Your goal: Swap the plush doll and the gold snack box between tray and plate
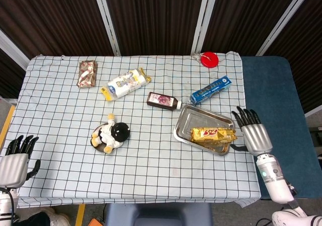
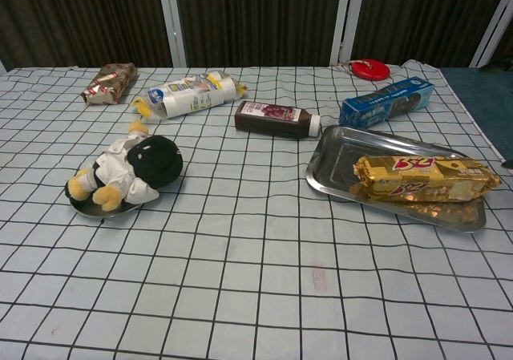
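Two containers sit well apart on the checked bench (image 1: 60, 115): a steel tray (image 1: 187, 119) at right and a small plate (image 2: 80, 206) at left. The gold snack box (image 1: 213, 134) lies flat along the tray's near-right side, one end overhanging the rim, apparently just set down. The plush doll (image 1: 111, 134) sprawls on the plate, hiding most of it. The right hand (image 1: 254, 133) hangs just right of the tray, fingers (image 1: 245, 117) spread and holding nothing, seemingly clear of the box. The left hand (image 1: 16, 160) waits over the bench's near-left corner, fingers apart, empty. Judging by this layout, either the swap is finished or neither item has yet changed places.
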You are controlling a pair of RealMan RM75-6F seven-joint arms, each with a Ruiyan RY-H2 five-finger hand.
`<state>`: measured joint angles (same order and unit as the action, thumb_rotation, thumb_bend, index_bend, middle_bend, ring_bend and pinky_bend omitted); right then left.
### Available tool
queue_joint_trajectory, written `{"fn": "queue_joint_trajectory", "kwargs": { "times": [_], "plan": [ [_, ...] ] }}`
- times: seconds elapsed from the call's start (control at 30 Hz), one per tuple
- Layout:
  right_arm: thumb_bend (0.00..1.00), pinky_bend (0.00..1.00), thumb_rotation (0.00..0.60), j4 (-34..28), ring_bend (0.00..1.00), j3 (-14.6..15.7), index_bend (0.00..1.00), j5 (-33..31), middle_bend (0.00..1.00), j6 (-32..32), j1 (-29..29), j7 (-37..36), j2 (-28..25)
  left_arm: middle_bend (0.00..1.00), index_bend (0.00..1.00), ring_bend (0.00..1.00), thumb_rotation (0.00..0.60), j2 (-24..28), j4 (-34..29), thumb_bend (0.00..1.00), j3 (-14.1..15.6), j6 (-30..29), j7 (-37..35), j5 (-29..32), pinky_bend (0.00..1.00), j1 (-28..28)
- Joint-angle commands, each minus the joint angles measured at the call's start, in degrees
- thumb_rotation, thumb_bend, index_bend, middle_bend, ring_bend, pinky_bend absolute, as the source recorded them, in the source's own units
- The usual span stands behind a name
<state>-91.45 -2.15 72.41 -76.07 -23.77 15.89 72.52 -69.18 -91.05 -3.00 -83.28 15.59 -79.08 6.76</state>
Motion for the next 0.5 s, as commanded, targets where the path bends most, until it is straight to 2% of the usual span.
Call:
{"fn": "queue_joint_trajectory", "kwargs": {
  "times": [0.03, 0.2, 0.3, 0.4, 0.5],
  "plan": [
    [0.12, 0.03, 0.6, -2.06, 0.0, 0.05, 0.0, 1.87, 0.0, -9.12, 6.45, -1.49, -2.18, 0.11, 0.14, 0.03, 0.6, 0.21, -0.2, 0.44, -0.23, -0.64, -0.04, -0.08, 0.11, -0.25],
    [0.12, 0.03, 0.6, 0.24, 0.0, -1.41, 0.0, -1.16, 0.0, -14.21, 11.56, -3.31, -2.08, 0.11, 0.14, 0.03, 0.6, 0.91, -1.19, 0.44, -0.63, -2.11, -0.11, -0.14, 0.11, -0.92],
    [0.12, 0.03, 0.6, 0.14, 0.0, -2.92, 0.0, -4.79, 0.0, -12.83, 12.93, -5.51, -2.79, 0.12, 0.14, 0.03, 0.6, 1.18, -1.82, 0.44, -0.75, -2.85, 0.47, -0.23, 0.11, -1.25],
    [0.12, 0.03, 0.6, -0.42, 0.0, -3.28, 0.0, -3.57, 0.0, -10.72, 12.75, -8.41, -4.58, 0.12, 0.14, 0.03, 0.6, 1.14, -1.91, 0.44, -0.85, -3.51, 0.75, -0.61, 0.11, -1.45],
    [0.12, 0.03, 0.6, 0.42, 0.0, -3.18, 0.0, -2.36, 0.0, -11.28, 13.12, -6.96, -3.88, 0.12, 0.14, 0.03, 0.6, 0.95, -1.66, 0.44, -0.89, -3.82, 0.85, -0.99, 0.11, -1.5]
  ]
}}
